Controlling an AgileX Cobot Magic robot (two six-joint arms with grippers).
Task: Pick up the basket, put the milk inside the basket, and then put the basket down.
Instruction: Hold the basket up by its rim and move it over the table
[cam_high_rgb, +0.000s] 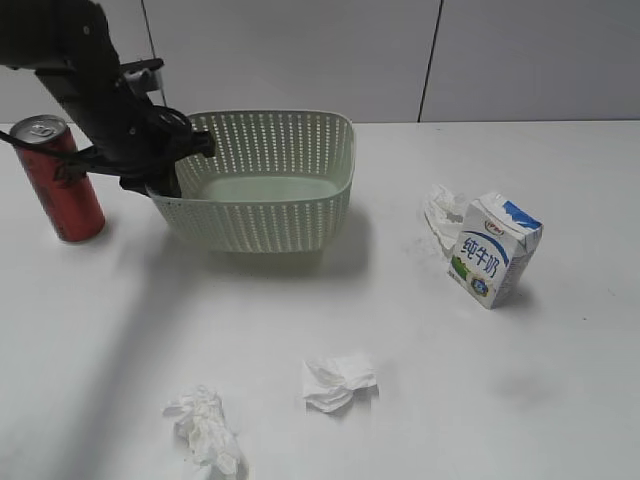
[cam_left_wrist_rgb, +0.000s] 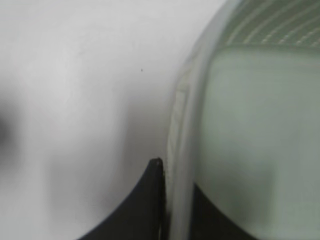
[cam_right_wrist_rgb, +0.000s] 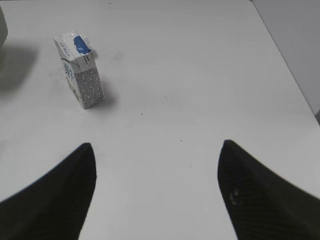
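Note:
The pale green basket (cam_high_rgb: 270, 215) stands at the back centre-left of the table. My left gripper (cam_high_rgb: 165, 185) is shut on its left wall, one finger outside and one inside, as the left wrist view (cam_left_wrist_rgb: 177, 175) shows with the basket's wall (cam_left_wrist_rgb: 185, 125) between the fingers. I cannot tell whether the basket is off the table. The milk (cam_high_rgb: 490, 250) stands upright to the right, apart from the basket. In the right wrist view my right gripper (cam_right_wrist_rgb: 157, 150) is open and empty above bare table, with the milk (cam_right_wrist_rgb: 80, 70) far ahead to its left. The right gripper is out of the exterior view.
A red soda can (cam_high_rgb: 60, 180) stands just left of my left arm. Crumpled white tissues (cam_high_rgb: 440, 212) lie at the front centre (cam_high_rgb: 340, 382), the front left (cam_high_rgb: 205, 428) and behind the milk. The table's right edge (cam_right_wrist_rgb: 295, 85) shows in the right wrist view.

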